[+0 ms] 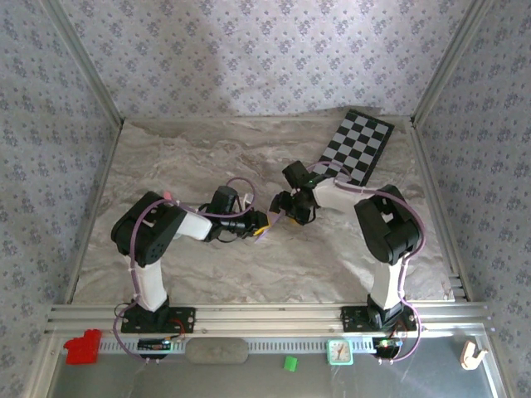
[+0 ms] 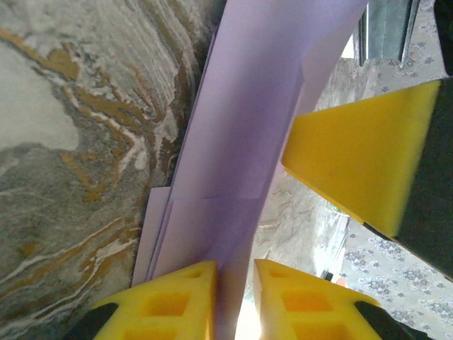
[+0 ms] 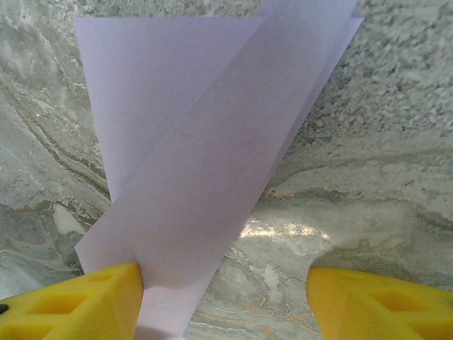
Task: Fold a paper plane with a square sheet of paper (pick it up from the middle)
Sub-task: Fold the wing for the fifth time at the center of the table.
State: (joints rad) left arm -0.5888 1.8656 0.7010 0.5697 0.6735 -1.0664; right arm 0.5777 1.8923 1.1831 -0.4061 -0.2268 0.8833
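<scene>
The paper plane [image 3: 191, 163] is pale lilac paper folded into a narrow, layered wedge that lies on the marbled table. It is a small lilac sliver [image 1: 264, 230] between the two wrists in the top view. My left gripper [image 2: 236, 265] has its yellow jaws a little apart around the paper's [image 2: 241, 142] raised fold, with a bright gap beside the right jaw. The yellow wedge at the right of that view is a finger [image 2: 361, 163] of my right gripper. My right gripper [image 3: 223, 276] stands part open low over the table, its left finger against the paper's near edge.
A black-and-white chequered board [image 1: 358, 145] lies at the back right of the table. Metal frame rails and patterned walls close the sides. On the near ledge sit a red block [image 1: 81, 347], a green cube [image 1: 289, 362] and a small clock [image 1: 339, 352].
</scene>
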